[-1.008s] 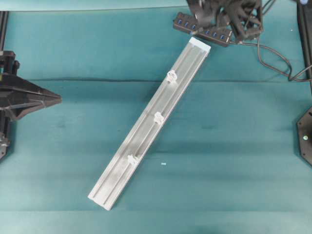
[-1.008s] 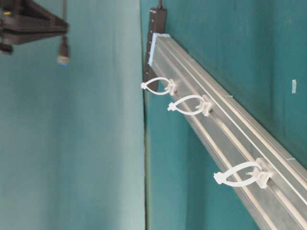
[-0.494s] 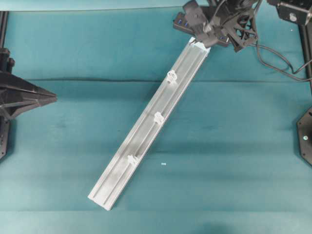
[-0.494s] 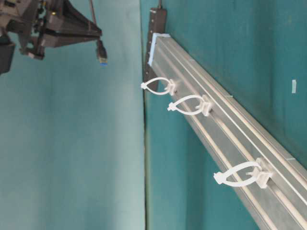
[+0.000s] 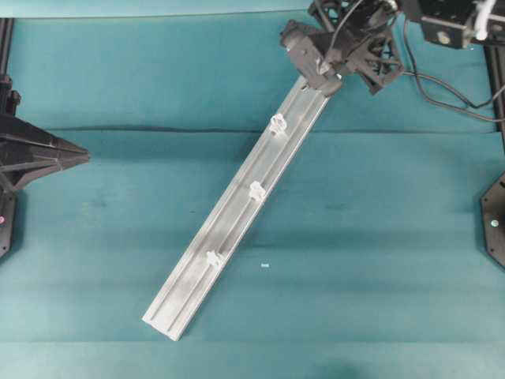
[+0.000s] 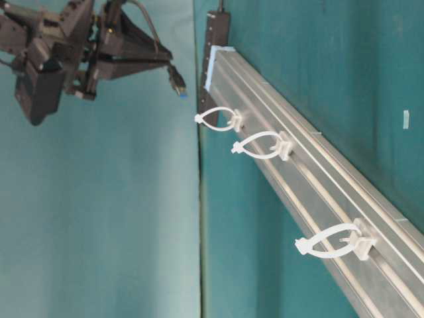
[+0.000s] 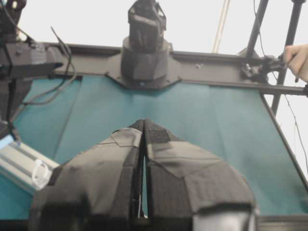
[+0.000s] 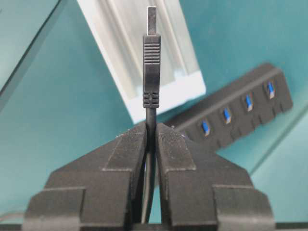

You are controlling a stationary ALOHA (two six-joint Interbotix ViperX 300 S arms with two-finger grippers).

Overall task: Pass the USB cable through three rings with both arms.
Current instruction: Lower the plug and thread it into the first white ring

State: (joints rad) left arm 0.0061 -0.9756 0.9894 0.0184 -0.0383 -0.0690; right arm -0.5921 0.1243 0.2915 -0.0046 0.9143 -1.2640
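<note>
My right gripper (image 8: 151, 127) is shut on the USB cable just behind its plug (image 8: 151, 67), which sticks straight out past the fingertips. In the overhead view this gripper (image 5: 328, 84) hovers over the far end of the silver rail (image 5: 237, 213). In the table-level view the plug (image 6: 177, 83) hangs in the air, up and to the left of the nearest ring (image 6: 215, 119). Three white rings (image 5: 277, 123) (image 5: 256, 189) (image 5: 212, 257) stand along the rail, none with cable through it. My left gripper (image 5: 85, 158) is shut and empty at the left edge, far from the rail.
The black hub with blue sockets (image 8: 240, 110) lies just beyond the rail's far end. Slack black cord (image 5: 450, 83) trails across the cloth at the top right. A black arm base (image 5: 495, 221) sits at the right edge. A hand (image 7: 297, 55) holds the frame at the back.
The right gripper has come down from the top edge to the rail's far end, carrying the plug closer to the first ring. The left gripper has drawn back slightly to the left.
</note>
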